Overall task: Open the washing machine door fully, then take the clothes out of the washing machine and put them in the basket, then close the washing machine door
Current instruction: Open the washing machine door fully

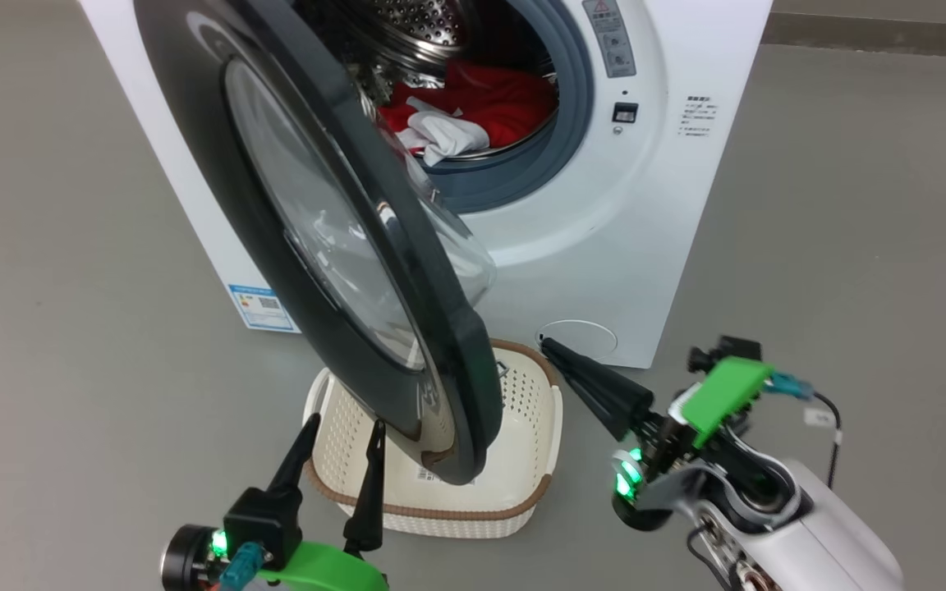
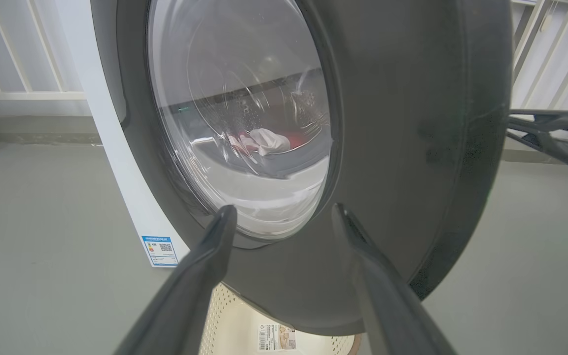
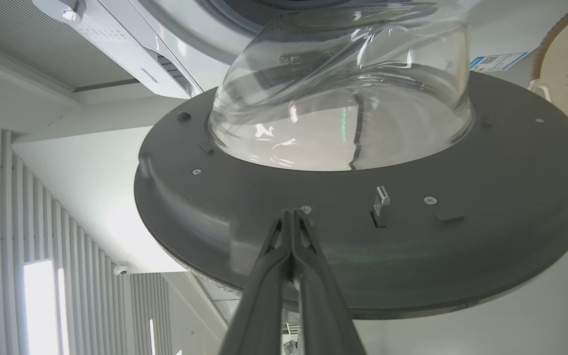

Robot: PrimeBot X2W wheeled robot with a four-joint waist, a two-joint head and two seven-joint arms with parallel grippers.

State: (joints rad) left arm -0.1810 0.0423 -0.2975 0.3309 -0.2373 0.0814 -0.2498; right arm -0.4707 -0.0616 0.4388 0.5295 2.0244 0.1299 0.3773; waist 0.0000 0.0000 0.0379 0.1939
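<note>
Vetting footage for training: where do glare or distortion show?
Head view: pale sheen on the round door's glossy black rim. Left wrist view: red and white clothes warped through its glass. Right wrist view: bulging clear glass bowl smears reflections.

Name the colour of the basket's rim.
Brown, on the cream-white basket; clearest in the head view.

- The washing machine door hides much of the basket.
- The clothes show only partly behind it.
- The washing machine is cut off at the top.
- Print on the blue label, perhaps a code, is unreadable.
</note>
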